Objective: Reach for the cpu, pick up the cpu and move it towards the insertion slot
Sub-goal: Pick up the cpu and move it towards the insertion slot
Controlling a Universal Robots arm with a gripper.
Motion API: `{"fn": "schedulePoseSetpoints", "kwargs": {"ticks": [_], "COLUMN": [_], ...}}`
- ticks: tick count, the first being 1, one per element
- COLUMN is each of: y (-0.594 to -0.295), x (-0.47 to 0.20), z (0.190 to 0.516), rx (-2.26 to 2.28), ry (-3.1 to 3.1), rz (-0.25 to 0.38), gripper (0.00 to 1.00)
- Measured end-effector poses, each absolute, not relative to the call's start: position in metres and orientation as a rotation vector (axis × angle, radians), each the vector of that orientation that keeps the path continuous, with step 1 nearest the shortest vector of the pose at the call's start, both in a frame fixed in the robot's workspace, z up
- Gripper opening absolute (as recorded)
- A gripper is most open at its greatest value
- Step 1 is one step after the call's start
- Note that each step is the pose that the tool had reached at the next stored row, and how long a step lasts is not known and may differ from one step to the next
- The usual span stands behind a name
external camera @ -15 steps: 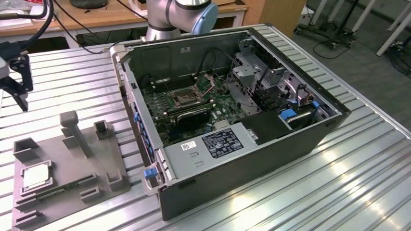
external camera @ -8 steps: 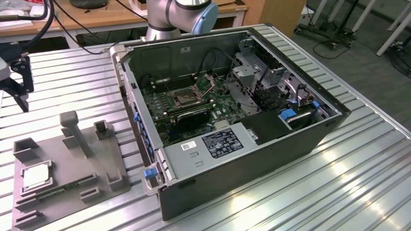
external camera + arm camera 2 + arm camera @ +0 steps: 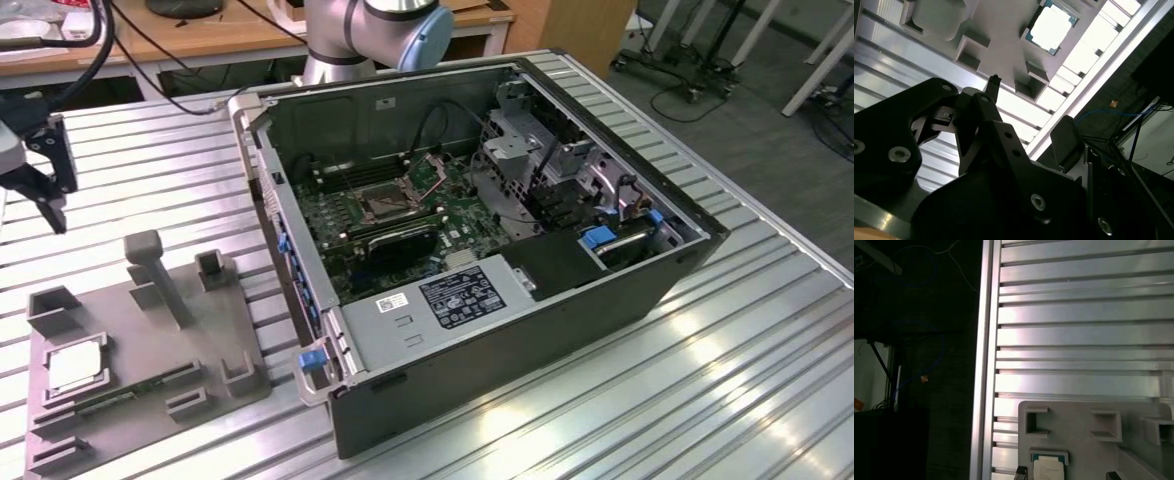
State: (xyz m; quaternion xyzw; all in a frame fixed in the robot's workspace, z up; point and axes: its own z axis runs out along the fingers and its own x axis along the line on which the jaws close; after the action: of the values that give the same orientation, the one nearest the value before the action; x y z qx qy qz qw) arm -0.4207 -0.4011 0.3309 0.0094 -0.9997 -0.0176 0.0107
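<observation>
— Where is the chip (image 3: pixel 76 368) to be seen?

— It is laid flat, pale top upward, in a shallow square pocket of the grey plate (image 3: pixel 174 345), near the plate's edge on the exterior view's left. A green memory stick (image 3: pixel 134 392) is laid just beside it on the same plate. The plate itself is rested on the slatted metal desk (image 3: pixel 747 340).

— And how are the fingers (image 3: pixel 48 200) placed?

— They are seen hanging in the air above the desk at the exterior view's far left, well apart from the plate and the chip. They are spread wide: in the first wrist view two dark fingertips (image 3: pixel 1021 471) are shown well apart, and the chip is seen beyond the gap.

— Where is the socket (image 3: pixel 380 205) found?

— It is set on the green board (image 3: pixel 334 235) inside the open computer case (image 3: pixel 534 340), with its silver frame around a dark square. The case is stood on the desk, on the exterior view's right of the plate. Chip and socket are well apart.
</observation>
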Motion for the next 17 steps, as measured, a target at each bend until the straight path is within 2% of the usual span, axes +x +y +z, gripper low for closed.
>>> {"fn": "schedulePoseSetpoints", "kwargs": {"ticks": [6, 17], "y": [-0.406, -0.433], "x": [-0.422, -0.433], "z": [0.321, 0.306], "rx": [0.029, 0.029], "ry": [-3.119, -3.119], "rz": [-0.055, -0.068], "gripper": [0.68, 0.68]}}
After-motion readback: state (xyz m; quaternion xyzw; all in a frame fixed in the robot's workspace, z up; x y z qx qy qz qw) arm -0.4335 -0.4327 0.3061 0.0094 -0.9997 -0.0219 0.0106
